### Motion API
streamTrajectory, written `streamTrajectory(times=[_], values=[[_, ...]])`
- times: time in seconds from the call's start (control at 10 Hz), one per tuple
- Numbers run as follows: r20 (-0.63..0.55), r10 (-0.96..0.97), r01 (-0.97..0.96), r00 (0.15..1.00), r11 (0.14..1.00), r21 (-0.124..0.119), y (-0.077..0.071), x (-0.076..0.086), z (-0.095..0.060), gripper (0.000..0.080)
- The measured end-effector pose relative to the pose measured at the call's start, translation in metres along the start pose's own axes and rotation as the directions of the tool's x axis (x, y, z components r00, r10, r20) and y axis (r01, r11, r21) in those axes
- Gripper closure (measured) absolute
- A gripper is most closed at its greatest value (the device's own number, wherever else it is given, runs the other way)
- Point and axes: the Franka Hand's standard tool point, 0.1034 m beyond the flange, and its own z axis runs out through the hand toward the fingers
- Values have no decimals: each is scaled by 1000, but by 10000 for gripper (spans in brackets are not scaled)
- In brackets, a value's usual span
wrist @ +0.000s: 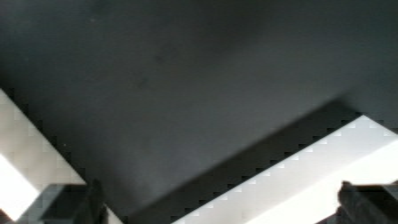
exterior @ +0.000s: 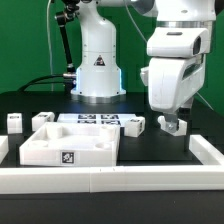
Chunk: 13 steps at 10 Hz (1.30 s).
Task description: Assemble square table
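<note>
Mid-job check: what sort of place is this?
Likely a lab robot bench: an arm base standing at the back, a black work surface edged by a white rail, and a marker board of tags.

You are looking at a robotics lab bench, not a home, shop or office. A white robot arm (exterior: 97, 60) stands at the back of a black work surface (exterior: 165, 148), with a triangular sticker on its base. A white rail (exterior: 110, 182) fences the near edge of that surface. Black-and-white tracking tags show on the marker board (exterior: 95, 119), on the white slab (exterior: 45, 150) and on the small blocks (exterior: 14, 122). Dark cables (exterior: 42, 84) trail behind the arm on the exterior view's left. The wrist view gives you only black surface and white edging.
</note>
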Motion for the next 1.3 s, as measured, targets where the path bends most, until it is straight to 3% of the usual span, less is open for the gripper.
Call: streamTrajectory(times=[0.4, 0.5, 0.6, 0.8, 0.9, 1.3], values=[[-2, 0, 0, 1000, 1000, -2, -1, -2, 1, 150], [-9, -12, 12, 1000, 1000, -12, -6, -11, 5, 150], [1, -27, 27, 1000, 1000, -5, -13, -27, 4, 150], [-6, -53, 53, 999, 998, -20, -16, -54, 3, 150], [1, -56, 56, 998, 998, -13, -16, -67, 4, 150], [2, -54, 54, 999, 998, -10, -13, -71, 5, 150]])
